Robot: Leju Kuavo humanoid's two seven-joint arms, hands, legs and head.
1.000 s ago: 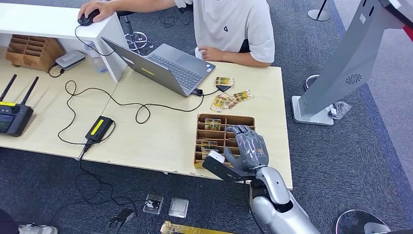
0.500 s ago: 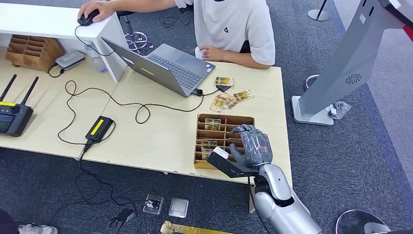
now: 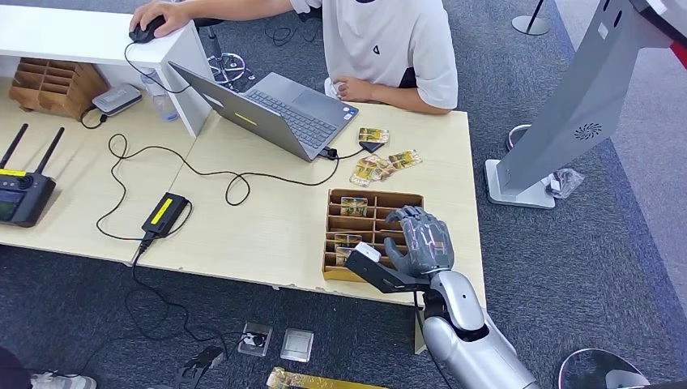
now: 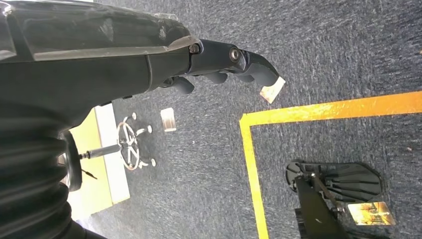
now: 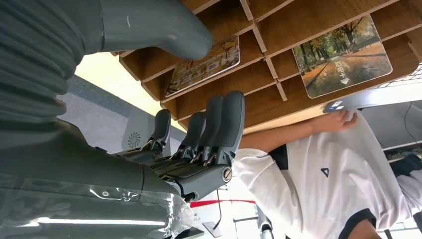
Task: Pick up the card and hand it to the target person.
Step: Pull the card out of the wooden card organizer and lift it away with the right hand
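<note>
A wooden card organizer (image 3: pixel 377 194) sits near the table's front right corner. One picture card (image 3: pixel 353 206) lies in a far slot and another card (image 3: pixel 347 241) in a nearer slot. My right hand (image 3: pixel 417 243) hovers over the organizer's right side, fingers spread and empty. In the right wrist view its thumb (image 5: pixel 149 30) reaches over the nearer card (image 5: pixel 203 65), its fingers (image 5: pixel 214 129) stand apart below, and the far card (image 5: pixel 343 52) lies beyond. The person in a white shirt (image 3: pixel 389 40) sits across the table. My left hand (image 4: pixel 234 62) hangs over the carpet holding nothing.
Several loose cards (image 3: pixel 381 166) lie between the organizer and the open laptop (image 3: pixel 275 109). Cables (image 3: pixel 202 174), a power brick (image 3: pixel 164 212) and a remote controller (image 3: pixel 24 194) cover the table's left. A grey kiosk stand (image 3: pixel 567 105) rises at the right. Small items (image 3: pixel 297 344) lie on the floor.
My right hand has drifted slightly to the right over the organizer, and its thumb has lifted a little. The cards and the person have stayed put.
</note>
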